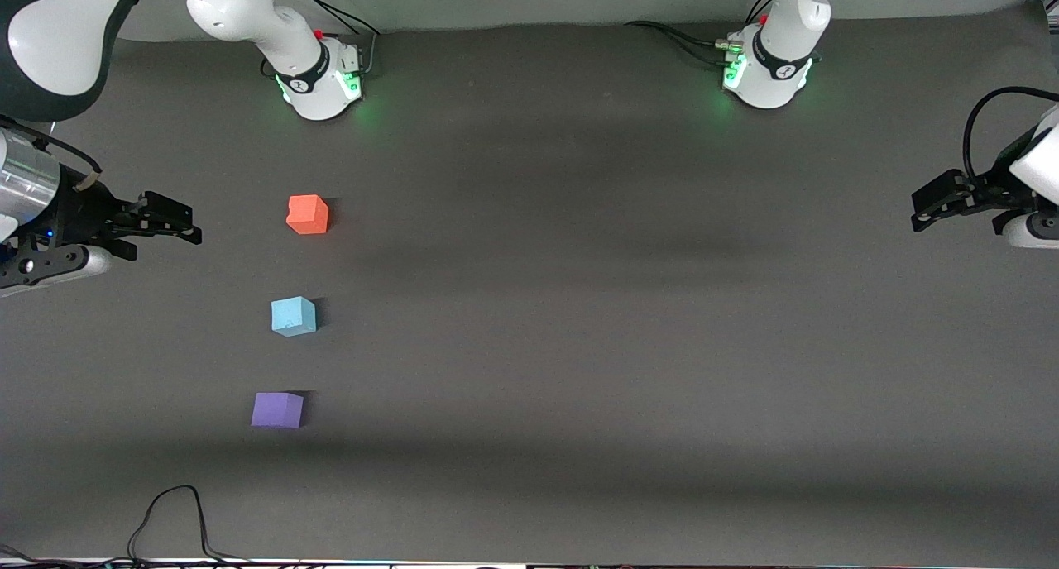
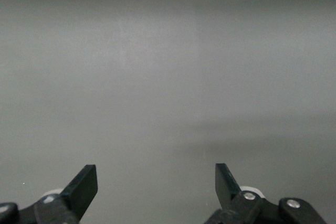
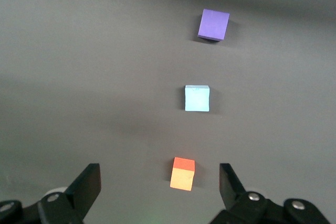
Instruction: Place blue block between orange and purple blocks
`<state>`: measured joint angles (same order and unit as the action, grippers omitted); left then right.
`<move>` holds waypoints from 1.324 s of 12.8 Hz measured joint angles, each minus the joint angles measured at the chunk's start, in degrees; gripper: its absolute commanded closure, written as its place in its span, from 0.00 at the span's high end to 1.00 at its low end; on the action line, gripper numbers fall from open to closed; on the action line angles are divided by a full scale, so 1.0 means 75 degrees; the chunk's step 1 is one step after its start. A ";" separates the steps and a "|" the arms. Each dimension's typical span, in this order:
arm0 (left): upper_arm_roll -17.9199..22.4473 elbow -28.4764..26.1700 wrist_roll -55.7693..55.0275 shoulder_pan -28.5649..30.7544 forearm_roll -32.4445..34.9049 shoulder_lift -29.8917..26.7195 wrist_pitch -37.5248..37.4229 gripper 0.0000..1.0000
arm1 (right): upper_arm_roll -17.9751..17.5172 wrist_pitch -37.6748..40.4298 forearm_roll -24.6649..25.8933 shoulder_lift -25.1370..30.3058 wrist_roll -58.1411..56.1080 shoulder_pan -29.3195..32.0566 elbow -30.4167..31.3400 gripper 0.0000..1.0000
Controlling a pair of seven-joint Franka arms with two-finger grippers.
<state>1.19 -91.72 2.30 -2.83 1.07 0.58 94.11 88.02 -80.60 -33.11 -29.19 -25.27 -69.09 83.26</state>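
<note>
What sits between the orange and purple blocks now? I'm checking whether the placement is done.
The blue block sits between the orange block and the purple block, apart from both, on the dark table. Both the front view and the right wrist view show it.

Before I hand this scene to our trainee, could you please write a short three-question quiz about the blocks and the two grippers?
1. True or false: the blue block lies between the orange block and the purple block.
2. Which block is nearest the front camera? A) orange B) blue C) purple
3. Fill in: the three blocks sit toward the ____ arm's end of the table.

Key
1. True; the three form a line, apart from one another.
2. C.
3. Right. The right gripper hangs beside the orange block, fingers open and empty; the left gripper waits at the other end, also open and empty.
</note>
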 measured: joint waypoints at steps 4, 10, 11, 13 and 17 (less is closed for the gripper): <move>0.0000 0.0000 0.0000 0.0000 0.0000 0.0000 0.0000 1.00 | -0.0293 0.0029 0.0050 0.0111 0.0000 0.0200 -0.0125 1.00; -0.0003 0.0000 0.0000 0.0000 0.0000 0.0000 0.0000 1.00 | -0.5152 -0.0130 0.2418 0.2017 0.0276 0.3774 -0.0625 1.00; -0.0003 -0.0001 0.0000 0.0000 0.0000 0.0000 0.0000 1.00 | -0.6037 -0.0234 0.2719 0.2349 0.0503 0.4418 -0.0544 1.00; -0.0003 0.0000 0.0000 0.0000 0.0000 0.0000 0.0000 1.00 | -0.7849 -0.0612 0.3362 0.2988 0.0879 0.5757 -0.0036 1.00; -0.0003 -0.0001 0.0000 0.0000 0.0000 0.0000 0.0000 1.00 | -1.0529 -0.1271 0.3838 0.3819 0.1291 0.8031 0.1228 1.00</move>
<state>1.17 -91.72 2.30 -2.83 1.07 0.58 94.11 9.06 -90.13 -4.33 -0.54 -15.59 -8.86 92.47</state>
